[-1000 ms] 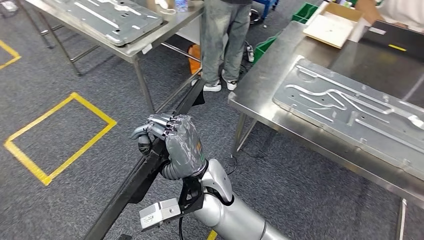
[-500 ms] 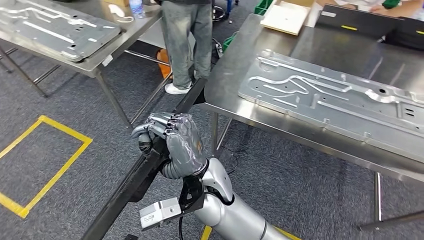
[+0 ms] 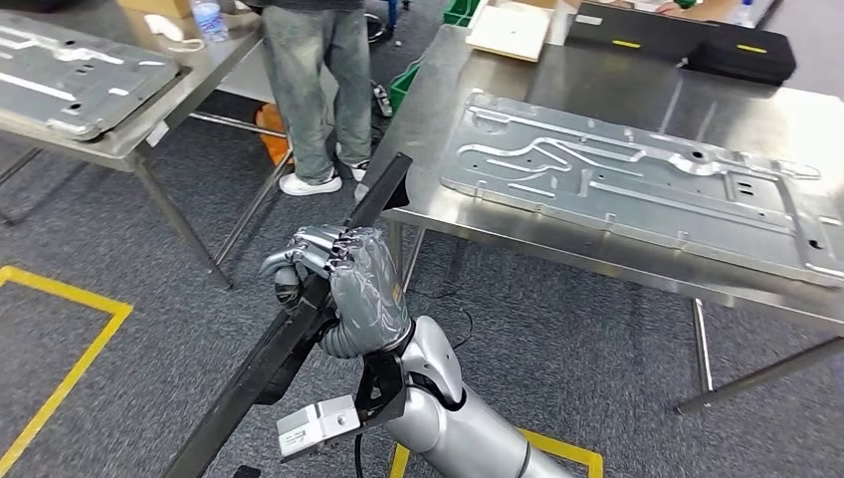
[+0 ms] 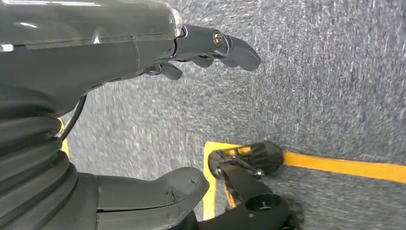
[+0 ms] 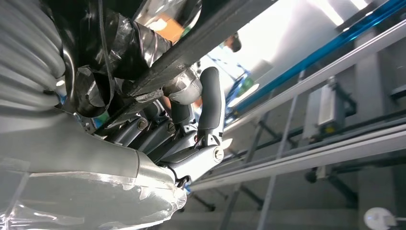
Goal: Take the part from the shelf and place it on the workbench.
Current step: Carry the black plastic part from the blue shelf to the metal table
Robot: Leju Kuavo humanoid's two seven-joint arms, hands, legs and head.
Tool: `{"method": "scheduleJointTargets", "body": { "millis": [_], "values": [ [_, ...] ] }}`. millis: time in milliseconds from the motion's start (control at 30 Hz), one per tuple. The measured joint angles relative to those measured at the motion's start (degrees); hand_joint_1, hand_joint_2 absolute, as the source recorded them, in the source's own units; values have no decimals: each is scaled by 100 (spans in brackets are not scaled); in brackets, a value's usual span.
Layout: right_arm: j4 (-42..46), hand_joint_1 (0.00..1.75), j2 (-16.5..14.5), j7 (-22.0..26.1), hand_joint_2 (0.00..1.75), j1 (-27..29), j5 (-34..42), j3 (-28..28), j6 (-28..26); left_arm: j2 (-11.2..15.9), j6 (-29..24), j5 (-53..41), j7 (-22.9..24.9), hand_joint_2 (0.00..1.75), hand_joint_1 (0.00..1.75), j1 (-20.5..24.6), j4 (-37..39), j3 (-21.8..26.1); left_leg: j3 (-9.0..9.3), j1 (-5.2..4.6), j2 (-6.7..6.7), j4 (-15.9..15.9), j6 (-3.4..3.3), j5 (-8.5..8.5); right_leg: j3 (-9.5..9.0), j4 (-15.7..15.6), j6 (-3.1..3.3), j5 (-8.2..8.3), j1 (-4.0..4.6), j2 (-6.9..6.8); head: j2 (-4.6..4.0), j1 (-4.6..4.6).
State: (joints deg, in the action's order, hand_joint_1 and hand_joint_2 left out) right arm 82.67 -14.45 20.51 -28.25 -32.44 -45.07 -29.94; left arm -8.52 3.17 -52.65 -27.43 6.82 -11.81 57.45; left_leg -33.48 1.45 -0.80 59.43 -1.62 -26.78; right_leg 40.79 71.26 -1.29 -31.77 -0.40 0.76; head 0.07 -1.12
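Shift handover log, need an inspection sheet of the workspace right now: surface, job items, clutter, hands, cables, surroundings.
Surface: steel workbench, ahead and to the right, bare near its front corner.
Job's things: long black bar, held slanted, its far end near the workbench corner, not yet set down.
Clutter: stamped metal panel, flat cardboard box and black case on the workbench.
Hands: right hand grips the bar; left hand holds nothing, fingers apart, over carpet.
Cables: one on the carpet under the workbench.
Surroundings: person standing between tables; second table with another panel; yellow floor tape.

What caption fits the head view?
Right hand grips the black bar, its tip near the workbench edge.
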Motion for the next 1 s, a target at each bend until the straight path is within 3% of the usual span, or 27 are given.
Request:
{"method": "scheduleJointTargets", "body": {
  "millis": [33, 67, 100, 133, 200, 267, 367, 433, 500, 567, 600, 667, 733, 800, 867, 933, 1000],
  "values": [
    [1, 175, 1, -1, 175, 5, 0, 0, 0, 1, 0, 0, 0, 175, 0, -7, 1, 1, 0, -14, -77, 1, -8, -6, 155, 312, -3, -112, -3, -36, 0, -1],
    [1, 175, 2, -1, 175, 11, 0, 0, 0, 2, 0, 0, 0, 175, 0, -10, 0, 2, 2, -28, -155, 1, -14, -13, 229, 455, 6, -120, -1, -50, 0, -1],
    [1, 175, 3, -1, 175, 13, 0, 0, 0, 2, 0, 0, 0, 175, 0, -9, 0, 2, 9, -43, -225, 1, -17, -21, 180, 361, 31, -13, 8, -63, 0, 0],
    [1, 175, 2, -1, 175, 13, 0, 0, 0, 1, 1, 0, 0, 175, 0, -3, 0, 2, 23, -60, -289, 0, -18, -31, 22, 57, 74, 171, 28, -100, 0, -1],
    [3, 175, 0, -1, 175, 3, 0, 0, 0, -18, 3, 0, 0, 175, 0, 7, 1, 2, 61, -91, -400, -6, -8, -55, -400, -753, 222, 481, 117, -369, 0, 1],
    [7, 175, -2, 0, 175, -10, 0, 0, 0, -40, 3, 0, 1, 175, 0, 9, 1, 2, 82, -98, -501, -15, 27, -68, -590, -1155, 334, 572, 200, -553, 0, -1],
    [12, 175, -3, -1, 175, -11, 0, 0, 1, -44, -3, -2, 2, 175, 0, 25, 0, 4, 138, -110, -659, -55, 106, -88, -614, -1252, 375, 629, 185, -370, -1, 0],
    [17, 175, -7, -2, 175, -28, -1, 0, 2, -41, -8, -9, 2, 175, 0, 42, -1, 3, 87, -102, -439, 137, 144, -252, -686, -1372, 405, 694, 116, -237, -1, -1],
    [16, 175, -14, -4, 175, -46, -4, 0, 10, -39, -12, -16, 6, 175, 0, 38, -2, 2, -209, -70, -75, 785, 177, -594, -711, -1416, 422, 727, 78, -108, -1, 1],
    [9, 175, -18, -8, 175, -42, -7, 0, 22, -37, -13, -21, 15, 175, 0, 7, -2, 2, -551, -57, 38, 1442, 226, -809, -696, -1398, 423, 730, 69, 46, -1, 5],
    [5, 175, -17, -9, 175, -38, -6, 0, 26, -33, -14, -22, 19, 175, 0, -7, -2, 2, -624, -51, 44, 1544, 244, -775, -688, -1380, 419, 727, 65, 128, -1, 5],
    [1, 175, -17, -11, 175, -39, -6, 0, 27, -24, -15, -24, 20, 175, 0, -8, -2, 2, -461, -29, 77, 1106, 264, -415, -675, -1317, 386, 705, 48, 286, 0, 5],
    [1, 175, -17, -19, 175, -55, -3, 0, 37, -21, -19, -26, 19, 175, 0, 8, -2, 2, -133, 7, 289, 357, 274, -80, -634, -1209, 317, 655, 34, 421, 0, 4],
    [-1, 175, -17, -32, 175, -78, 3, 0, 64, -23, -27, -27, 19, 175, 0, 32, -2, 2, 5, 14, 442, 36, 242, -18, -566, -1136, 239, 634, 28, 534, 0, 3],
    [-1, 175, -16, -40, 175, -89, 9, 0, 85, -33, -36, -30, 19, 175, 0, 54, -1, 2, 1, 5, 356, 23, 172, -9, -519, -1142, 172, 658, 26, 634, 0, 3],
    [-1, 175, -14, -43, 175, -105, 13, 0, 90, -45, -50, -31, 21, 175, 0, 66, -1, 2, 12, 23, 234, -20, 95, 25, -456, -1039, 114, 591, 40, 476, 0, -3],
    [-1, 175, -10, -43, 175, -124, 13, 0, 92, -47, -76, -31, 23, 175, 0, 67, -2, 3, 20, 25, 111, -47, 36, 35, -213, -535, 55, 305, 35, 142, -1, -13]
  ]
}}
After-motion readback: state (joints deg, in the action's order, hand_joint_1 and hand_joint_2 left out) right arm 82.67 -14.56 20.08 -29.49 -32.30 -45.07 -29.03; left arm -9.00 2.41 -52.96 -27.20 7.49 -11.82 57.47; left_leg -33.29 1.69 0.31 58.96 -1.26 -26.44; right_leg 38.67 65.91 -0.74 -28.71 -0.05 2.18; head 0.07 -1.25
